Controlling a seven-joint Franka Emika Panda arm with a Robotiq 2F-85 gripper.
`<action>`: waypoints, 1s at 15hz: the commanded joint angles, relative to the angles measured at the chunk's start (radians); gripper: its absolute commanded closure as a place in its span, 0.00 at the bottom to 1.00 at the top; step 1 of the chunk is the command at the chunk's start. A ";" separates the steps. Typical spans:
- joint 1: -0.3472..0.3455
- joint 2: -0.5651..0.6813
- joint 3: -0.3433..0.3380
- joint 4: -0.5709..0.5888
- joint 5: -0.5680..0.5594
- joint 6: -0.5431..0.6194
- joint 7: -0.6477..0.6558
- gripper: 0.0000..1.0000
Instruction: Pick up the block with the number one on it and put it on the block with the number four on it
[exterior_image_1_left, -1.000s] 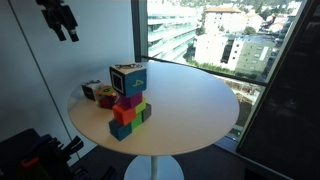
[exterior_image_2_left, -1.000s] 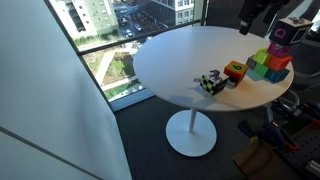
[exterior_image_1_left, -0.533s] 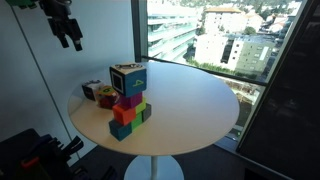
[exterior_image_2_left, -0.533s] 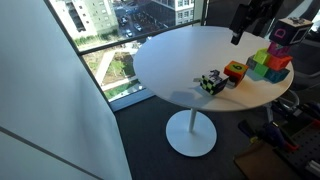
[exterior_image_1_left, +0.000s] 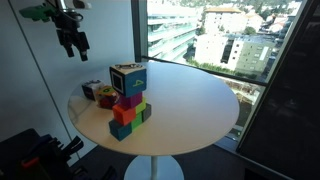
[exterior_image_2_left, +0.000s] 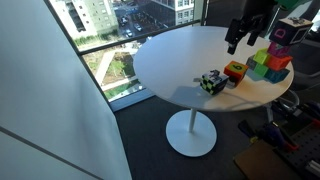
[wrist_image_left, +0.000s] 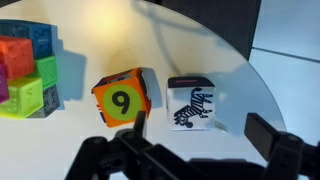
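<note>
While the end effector (exterior_image_2_left: 237, 42) hovers spread wide, green-edged cube (exterior_image_2_left: 211, 83) below — well apart

The arm (exterior_image_1_left: 48, 12) reaches in from the top edge in both exterior views, with the wrist bent so that the claw (exterior_image_1_left: 74, 44) hangs pointing downward, high in the air. Its jaws stand wide apart and hold nothing. In the wrist view the two dark fingers (wrist_image_left: 266, 133) rise from the bottom edge, spread apart with clear space between them.
</note>
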 joint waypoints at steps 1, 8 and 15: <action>0.007 0.051 -0.014 0.031 0.010 0.027 -0.040 0.00; 0.006 0.065 -0.007 0.016 -0.004 0.064 -0.025 0.00; 0.006 0.062 -0.007 0.025 -0.005 0.064 -0.025 0.00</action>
